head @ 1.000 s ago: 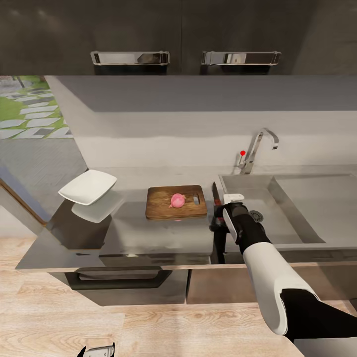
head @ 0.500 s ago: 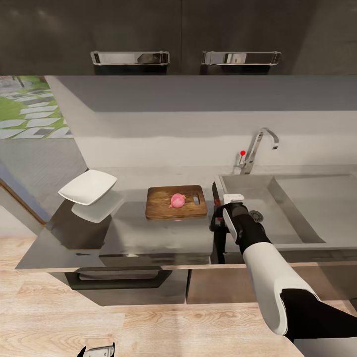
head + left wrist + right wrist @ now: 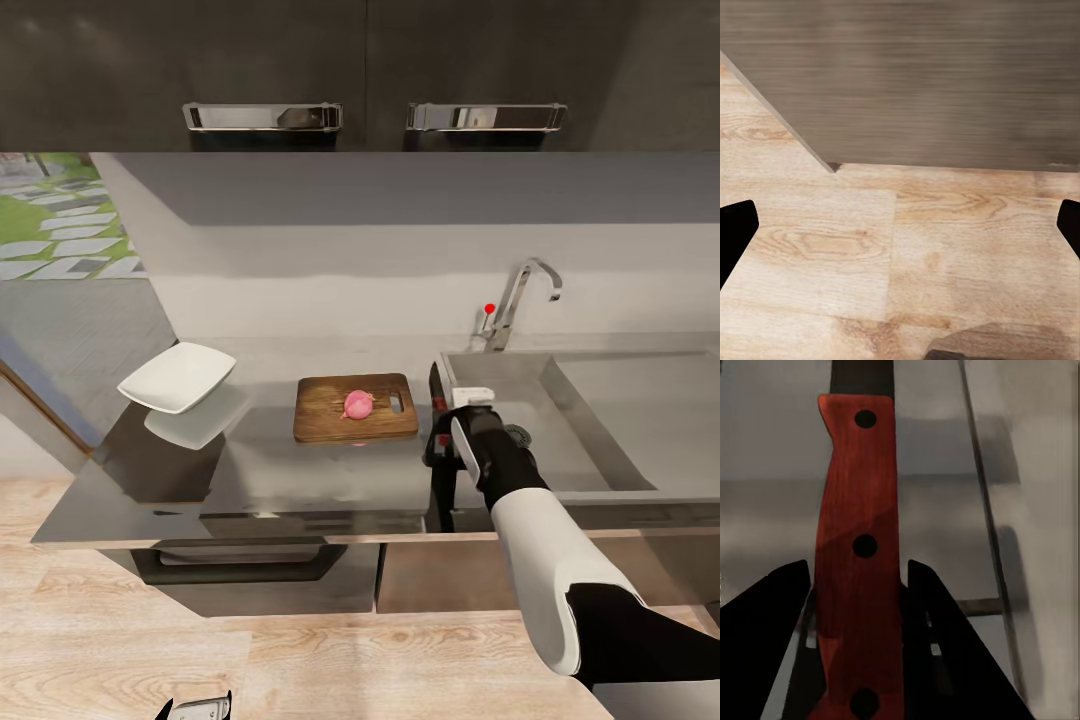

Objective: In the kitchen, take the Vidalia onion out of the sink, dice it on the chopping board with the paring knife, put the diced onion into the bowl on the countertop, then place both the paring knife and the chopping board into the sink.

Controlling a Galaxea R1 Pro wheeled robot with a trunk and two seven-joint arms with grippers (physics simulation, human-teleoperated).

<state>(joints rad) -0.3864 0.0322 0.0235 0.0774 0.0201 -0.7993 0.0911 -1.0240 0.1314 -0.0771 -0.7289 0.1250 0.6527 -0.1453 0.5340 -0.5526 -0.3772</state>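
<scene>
A pink onion (image 3: 358, 404) lies on the brown chopping board (image 3: 325, 422) on the grey countertop (image 3: 300, 480). The paring knife (image 3: 433, 386) lies between the board and the sink (image 3: 600, 430), blade pointing to the wall. My right gripper (image 3: 440, 442) is down over its handle; in the right wrist view the red handle (image 3: 859, 547) sits tight between both fingers (image 3: 791, 592). The white bowl (image 3: 178, 377) stands at the counter's left. My left gripper (image 3: 190, 708) hangs low over the floor, its fingertips (image 3: 735, 225) wide apart with nothing between them.
A chrome faucet (image 3: 522, 295) with a red knob (image 3: 489, 308) stands behind the sink. Dark upper cabinets (image 3: 360, 70) hang above the counter. A grey drawer front with a dark handle (image 3: 240, 560) is below the counter edge, over a wooden floor (image 3: 907, 262).
My right wrist has shifted slightly toward the wall with the knife. The board, onion and bowl have stayed in place.
</scene>
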